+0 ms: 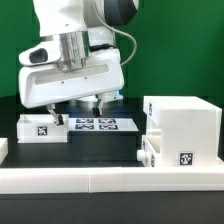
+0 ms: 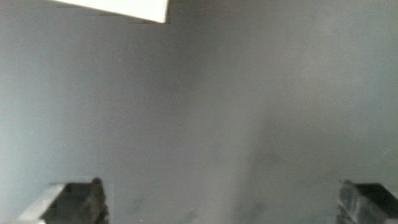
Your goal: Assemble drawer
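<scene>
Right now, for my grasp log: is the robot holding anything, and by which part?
Nothing: the two-finger gripper has its jaws wide apart, only grey table between.

Pincer (image 1: 79, 108) (jaws apart) above table in front of marker board (image 1: 98, 124)

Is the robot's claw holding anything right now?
No. In the wrist view the gripper has its fingers wide apart with nothing between them.

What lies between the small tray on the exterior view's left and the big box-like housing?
In the exterior view, the marker board lies between the small tray and the housing; the open end effector hovers over the table in front of it.
</scene>
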### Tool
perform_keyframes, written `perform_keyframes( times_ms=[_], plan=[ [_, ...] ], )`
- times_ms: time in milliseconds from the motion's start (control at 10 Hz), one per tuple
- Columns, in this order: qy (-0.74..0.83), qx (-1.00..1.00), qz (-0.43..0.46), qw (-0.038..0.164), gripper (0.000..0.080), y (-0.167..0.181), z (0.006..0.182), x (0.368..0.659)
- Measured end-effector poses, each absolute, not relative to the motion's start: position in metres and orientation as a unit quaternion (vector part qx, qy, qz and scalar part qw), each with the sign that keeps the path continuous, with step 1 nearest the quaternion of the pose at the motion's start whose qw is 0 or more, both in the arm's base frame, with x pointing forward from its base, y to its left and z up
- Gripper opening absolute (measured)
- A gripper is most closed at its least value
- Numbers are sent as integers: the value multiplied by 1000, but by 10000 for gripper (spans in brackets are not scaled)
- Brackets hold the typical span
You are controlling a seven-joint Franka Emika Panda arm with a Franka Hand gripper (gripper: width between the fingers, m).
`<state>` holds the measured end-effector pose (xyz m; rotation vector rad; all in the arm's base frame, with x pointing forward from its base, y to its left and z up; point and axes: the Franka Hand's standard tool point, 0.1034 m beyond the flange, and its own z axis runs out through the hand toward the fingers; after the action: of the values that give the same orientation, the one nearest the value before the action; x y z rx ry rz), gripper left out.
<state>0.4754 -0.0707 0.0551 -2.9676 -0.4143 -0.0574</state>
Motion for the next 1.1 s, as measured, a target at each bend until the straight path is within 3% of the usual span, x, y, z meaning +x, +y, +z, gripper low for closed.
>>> perform_keyframes(
  times_ms=[200, 500, 700, 1100],
  plan=[
    [-162, -985, -41, 38, 649, -72, 50, 460],
    [-154, -986, -60, 16, 649, -85, 43, 433],
    [-142, -988, -57, 14, 649, -95, 51, 425],
    [-143, -988, -55, 15, 649, -93, 49, 424]
  ],
)
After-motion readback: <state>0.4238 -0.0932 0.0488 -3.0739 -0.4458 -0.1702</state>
